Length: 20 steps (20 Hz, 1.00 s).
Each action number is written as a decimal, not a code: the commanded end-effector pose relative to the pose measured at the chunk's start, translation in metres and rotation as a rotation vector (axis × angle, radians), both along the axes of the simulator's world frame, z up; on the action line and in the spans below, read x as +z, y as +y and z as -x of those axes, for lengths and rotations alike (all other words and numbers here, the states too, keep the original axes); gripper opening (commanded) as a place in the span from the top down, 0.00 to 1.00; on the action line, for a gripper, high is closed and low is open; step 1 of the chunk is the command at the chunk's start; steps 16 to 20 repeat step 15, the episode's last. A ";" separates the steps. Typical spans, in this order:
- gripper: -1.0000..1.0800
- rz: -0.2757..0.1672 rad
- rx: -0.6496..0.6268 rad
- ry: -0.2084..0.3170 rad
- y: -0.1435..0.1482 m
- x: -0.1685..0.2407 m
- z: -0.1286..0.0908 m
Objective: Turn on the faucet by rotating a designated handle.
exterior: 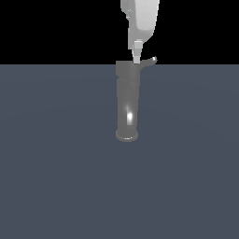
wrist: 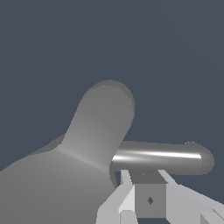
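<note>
Dark slate floor (exterior: 56, 186) fills the lower part of the exterior view under a black band of background, and nothing else stands on it but the faucet (exterior: 127, 102), upright near the centre of the frame on its flared base. Its wider top section meets the horizon line, and the handle (exterior: 150, 60) sticks out from that section toward the exterior view's right, tilted slightly upward, rounded tip outermost.

From the top of the frame the white gripper (exterior: 137, 55) comes down almost vertically, its fingertips (exterior: 137, 58) level with the root of the handle, right against the faucet's top. That placement looks deliberate: a finger set beside the lever can sweep it round the column's axis.

In the wrist view the spout (wrist: 162, 157) runs across the lower right as a shiny bar, with the gripper (wrist: 148, 199) in front of it and the faucet's (wrist: 98, 127) cap to the left. The fingers appear to lie well above the bar, but whether they touch the handle, I cannot tell.
</note>
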<state>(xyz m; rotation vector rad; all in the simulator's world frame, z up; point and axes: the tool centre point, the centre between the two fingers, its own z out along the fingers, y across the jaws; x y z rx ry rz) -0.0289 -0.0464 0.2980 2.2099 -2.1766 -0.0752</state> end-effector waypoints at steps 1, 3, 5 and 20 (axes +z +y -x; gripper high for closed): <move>1.00 0.004 -0.038 -0.050 -0.026 0.000 -0.028; 1.00 0.005 -0.046 -0.051 -0.033 0.000 -0.033; 1.00 0.005 -0.054 -0.053 -0.039 0.000 -0.039; 1.00 0.009 -0.087 -0.061 -0.068 0.000 -0.063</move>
